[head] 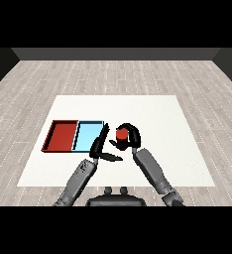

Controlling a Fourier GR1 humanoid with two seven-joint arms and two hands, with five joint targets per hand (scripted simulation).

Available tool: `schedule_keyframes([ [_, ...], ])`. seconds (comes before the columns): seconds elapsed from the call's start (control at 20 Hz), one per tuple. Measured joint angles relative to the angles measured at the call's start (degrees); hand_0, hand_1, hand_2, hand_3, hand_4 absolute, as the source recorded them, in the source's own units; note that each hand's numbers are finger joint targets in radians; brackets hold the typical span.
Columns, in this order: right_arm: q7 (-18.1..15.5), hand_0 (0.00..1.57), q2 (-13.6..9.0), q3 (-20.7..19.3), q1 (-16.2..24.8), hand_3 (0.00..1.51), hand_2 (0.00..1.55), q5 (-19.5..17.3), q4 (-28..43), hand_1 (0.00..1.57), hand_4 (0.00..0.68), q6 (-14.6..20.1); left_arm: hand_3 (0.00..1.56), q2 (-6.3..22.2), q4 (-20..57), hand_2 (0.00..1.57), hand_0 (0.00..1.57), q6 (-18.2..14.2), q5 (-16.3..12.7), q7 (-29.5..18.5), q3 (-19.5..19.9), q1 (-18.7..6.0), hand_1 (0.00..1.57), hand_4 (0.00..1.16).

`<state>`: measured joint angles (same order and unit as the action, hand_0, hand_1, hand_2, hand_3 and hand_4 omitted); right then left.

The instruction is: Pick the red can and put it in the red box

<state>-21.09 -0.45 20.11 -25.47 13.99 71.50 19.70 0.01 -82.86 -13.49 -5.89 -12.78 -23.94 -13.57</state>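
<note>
Right of light blue tray [89, 134]: right hand [130, 135] grasping red can [121, 134]; left hand [100, 145] released.

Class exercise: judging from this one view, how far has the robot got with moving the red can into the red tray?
Done: the right robot hand has its fingers curled round the red can. In hand: the can is to the right of both trays, beside the light blue tray. Left: carrying it across to the red tray, which holds nothing. The left robot hand is open.
</note>
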Motion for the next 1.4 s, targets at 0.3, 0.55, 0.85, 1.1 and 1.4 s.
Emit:
schedule_keyframes([
  [0.3,0.8,1.43,0.3,3.0,0.1,1.4,1.43,1.0,2.3,1.43,0.626,1.5,0.0,0.1,3.8,0.0,0.0,-1.5,-0.4,0.7,-0.2,-3.6,0.0,0.0],
  [0.55,1.8,1.45,0.2,5.9,-1.1,1.39,1.43,1.7,3.7,1.45,0.615,3.7,0.0,0.0,5.0,0.0,0.0,-4.2,-0.7,2.1,-2.8,-5.3,0.0,0.0],
  [0.85,1.3,1.44,0.4,7.0,-1.0,1.38,1.43,2.7,4.4,1.44,0.595,3.7,0.0,0.0,8.5,0.0,0.0,-3.9,-2.0,2.1,-2.2,-9.1,0.0,0.0],
  [1.1,1.1,1.46,0.1,9.0,-1.1,1.4,1.45,3.7,5.4,1.46,0.543,5.2,0.0,0.5,9.1,0.0,0.0,-6.0,-3.2,1.8,-4.7,-9.8,0.0,0.0],
  [1.4,1.3,1.53,-0.5,10.4,-2.4,1.41,1.47,4.2,5.5,1.53,0.522,6.6,0.68,1.5,8.7,0.95,0.9,-11.5,-2.1,1.9,-6.6,-9.5,0.9,0.76],
])
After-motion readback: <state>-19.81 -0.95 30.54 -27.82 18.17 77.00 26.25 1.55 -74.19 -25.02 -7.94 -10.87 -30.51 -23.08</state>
